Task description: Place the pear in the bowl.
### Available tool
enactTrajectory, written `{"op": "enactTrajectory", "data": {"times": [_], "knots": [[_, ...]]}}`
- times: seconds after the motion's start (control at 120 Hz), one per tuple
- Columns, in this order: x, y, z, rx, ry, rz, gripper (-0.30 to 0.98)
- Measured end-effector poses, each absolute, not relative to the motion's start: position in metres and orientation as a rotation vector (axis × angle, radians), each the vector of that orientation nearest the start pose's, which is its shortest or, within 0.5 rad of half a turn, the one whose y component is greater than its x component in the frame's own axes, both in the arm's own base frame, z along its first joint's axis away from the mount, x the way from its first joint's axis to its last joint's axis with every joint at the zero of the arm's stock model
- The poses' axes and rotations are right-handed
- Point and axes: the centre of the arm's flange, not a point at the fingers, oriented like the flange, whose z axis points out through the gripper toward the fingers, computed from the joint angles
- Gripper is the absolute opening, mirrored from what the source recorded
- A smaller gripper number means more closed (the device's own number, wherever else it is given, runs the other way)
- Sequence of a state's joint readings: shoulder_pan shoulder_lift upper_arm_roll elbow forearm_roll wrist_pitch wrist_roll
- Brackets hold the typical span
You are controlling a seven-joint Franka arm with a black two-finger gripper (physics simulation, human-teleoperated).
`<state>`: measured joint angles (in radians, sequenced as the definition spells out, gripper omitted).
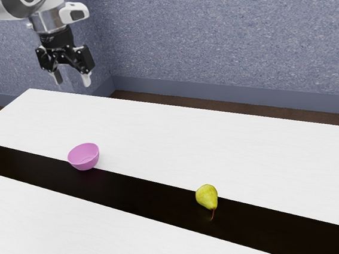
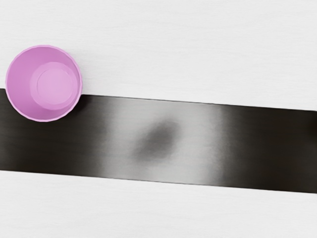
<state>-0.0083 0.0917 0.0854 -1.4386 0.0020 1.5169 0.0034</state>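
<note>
The jaws stand spread with nothing between them, raised at the far left. The pear (image 1: 207,196) lies on the dark strip (image 1: 140,193), near and right of the bowl (image 1: 83,157), so grasping, carrying and placing all remain. Both sit well inside the surface's (image 1: 218,137) far edge, apart enough for approach.

I count one pear (image 1: 206,196), one bowl (image 1: 85,164), one table (image 1: 170,136) and two fingers (image 1: 86,80).
</note>
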Motion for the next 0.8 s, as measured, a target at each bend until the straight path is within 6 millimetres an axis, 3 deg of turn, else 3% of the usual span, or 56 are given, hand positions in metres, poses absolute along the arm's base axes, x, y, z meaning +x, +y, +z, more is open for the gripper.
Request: {"op": "enactTrajectory", "data": {"times": [0.275, 0.383, 0.483, 0.575, 0.8], "knots": [[0.58, 0.04, 0.622, -3.171, -0.122, 0.037, 0.67], [0.608, 0.025, 0.572, -3.204, -0.097, 0.14, 0.67], [0.624, -0.027, 0.525, -3.213, 0.016, 0.186, 0.67], [0.628, -0.067, 0.481, -3.218, 0.074, 0.214, 0.67], [0.642, -0.114, 0.408, -3.211, 0.02, 0.232, 0.67]]}}
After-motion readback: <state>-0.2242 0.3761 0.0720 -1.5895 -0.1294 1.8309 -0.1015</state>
